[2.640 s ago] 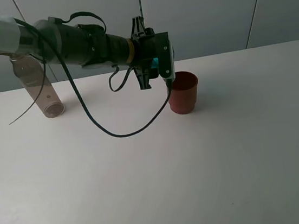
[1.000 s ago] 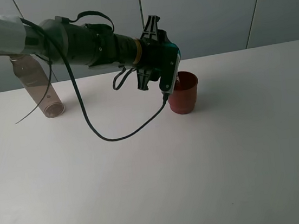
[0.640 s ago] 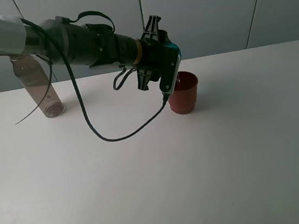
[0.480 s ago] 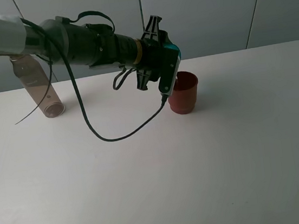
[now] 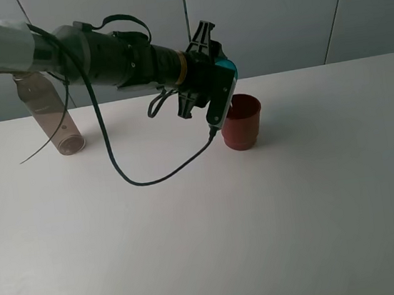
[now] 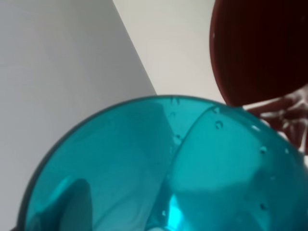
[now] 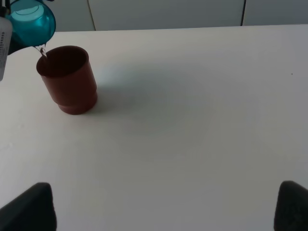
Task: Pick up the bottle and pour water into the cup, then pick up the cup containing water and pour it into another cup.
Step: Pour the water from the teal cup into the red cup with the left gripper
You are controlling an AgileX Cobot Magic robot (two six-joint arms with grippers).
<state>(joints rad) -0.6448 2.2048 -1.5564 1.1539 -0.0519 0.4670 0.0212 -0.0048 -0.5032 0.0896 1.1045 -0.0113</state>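
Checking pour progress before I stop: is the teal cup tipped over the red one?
Tipped. The teal cup is tilted mouth-down over the red cup rim, a thin stream of water falling from its lip.

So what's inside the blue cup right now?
Water is in the tilted blue cup, running over its lip into the red cup below. The left tool holds it. How much water remains is hard to tell.

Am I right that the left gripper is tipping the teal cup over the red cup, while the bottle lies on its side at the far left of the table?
Not quite: the bottle stands upright rather than lying down, as the exterior high view shows. The rest holds: the left gripper is tipping the teal cup over the red cup.
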